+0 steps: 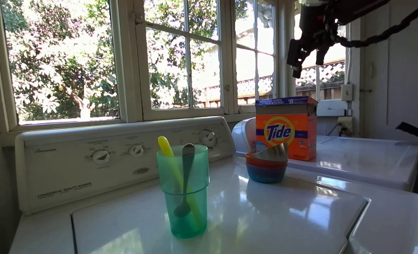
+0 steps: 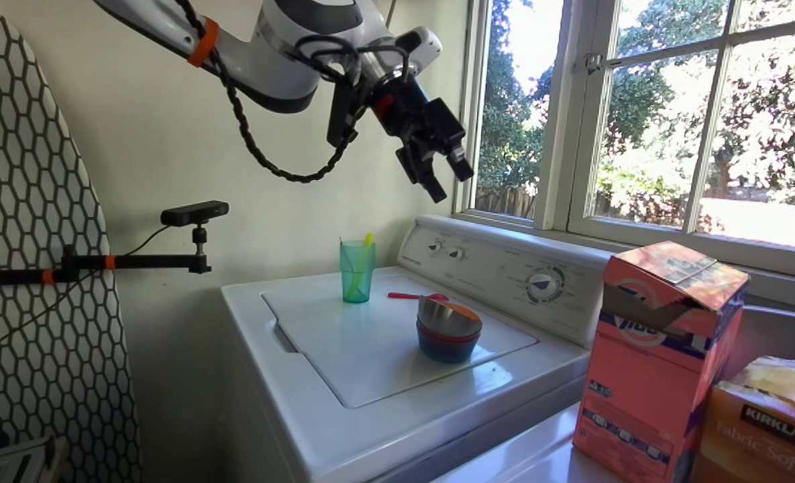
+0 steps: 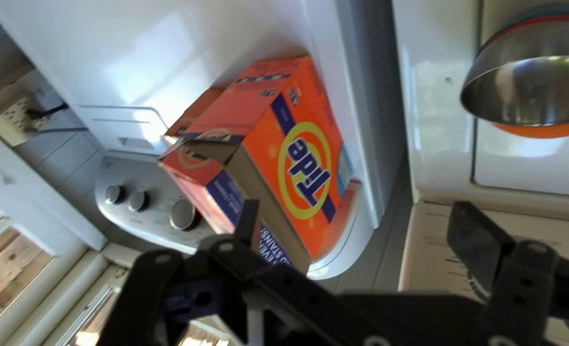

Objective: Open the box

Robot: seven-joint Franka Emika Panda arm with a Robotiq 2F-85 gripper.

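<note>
1. The orange Tide box stands upright in the right half of the frame in both exterior views; in the wrist view, near the centre.
2. Its blue-banded lid is partly raised, a strip of bare cardboard showing beneath.
3. The end effector, upper middle of an exterior view, has its fingers spread wide, gripping nothing, apart from the box.
4. A Kirkland fabric softener box sits lower right, just beside the Tide box.
5. A translucent green cup with utensils stands lower centre.
</note>
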